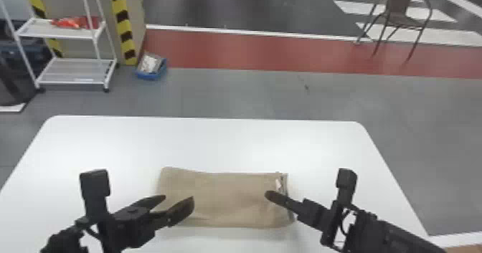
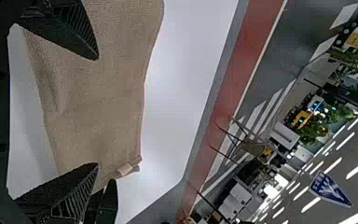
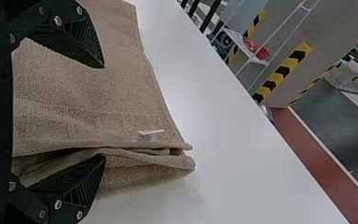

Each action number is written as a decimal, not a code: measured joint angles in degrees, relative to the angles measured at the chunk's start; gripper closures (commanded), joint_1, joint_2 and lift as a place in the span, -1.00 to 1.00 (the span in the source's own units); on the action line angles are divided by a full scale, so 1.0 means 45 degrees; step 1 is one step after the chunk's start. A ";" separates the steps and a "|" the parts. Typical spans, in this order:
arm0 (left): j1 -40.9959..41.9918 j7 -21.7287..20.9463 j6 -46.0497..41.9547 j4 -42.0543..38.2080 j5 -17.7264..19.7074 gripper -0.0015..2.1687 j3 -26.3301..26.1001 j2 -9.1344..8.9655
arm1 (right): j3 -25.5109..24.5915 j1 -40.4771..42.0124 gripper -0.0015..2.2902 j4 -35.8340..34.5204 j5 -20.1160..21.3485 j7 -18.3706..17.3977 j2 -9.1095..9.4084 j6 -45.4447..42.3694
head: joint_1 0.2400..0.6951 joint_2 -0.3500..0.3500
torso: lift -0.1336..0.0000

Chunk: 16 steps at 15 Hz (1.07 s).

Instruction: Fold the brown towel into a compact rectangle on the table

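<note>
- The left gripper (image 1: pixel 179 200) is held at the left end of the brown towel (image 1: pixel 229 198), its fingers spread.
- The towel is laid in a folded rectangle on the white table (image 1: pixel 215 141), its layered edge to the right.
- By that edge, the right gripper (image 1: pixel 274 195) is held, fingers parted.

My background view
I see a metal-legged armchair (image 1: pixel 397 3), a white wheeled rack (image 1: pixel 68 71), and a blue bin (image 1: pixel 152 76) near a hazard-striped pillar (image 1: pixel 132 15).
</note>
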 measured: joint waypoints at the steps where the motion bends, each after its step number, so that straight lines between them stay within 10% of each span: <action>1: 0.0007 0.0000 -0.0135 0.0022 0.0009 -0.93 -0.0094 -0.0006 | 0.0022 0.0150 -0.81 -0.0238 -0.0058 -0.0024 0.0000 0.0060 | 1.00 -0.43 | 1.00; 12: -0.0089 0.0194 -0.5335 0.2179 -0.0930 -0.75 -0.2275 -0.0023 | -0.0938 0.0553 -0.82 -0.1832 0.0340 0.0231 -0.0047 -0.0207 | 1.00 -0.78 | 1.00; 16: -0.0883 0.1015 -0.7304 0.3948 -0.1909 0.36 -0.3347 -0.0090 | -0.1240 0.0702 -0.82 -0.2839 0.1374 0.0088 -0.0034 0.0748 | 1.00 -0.91 | 1.00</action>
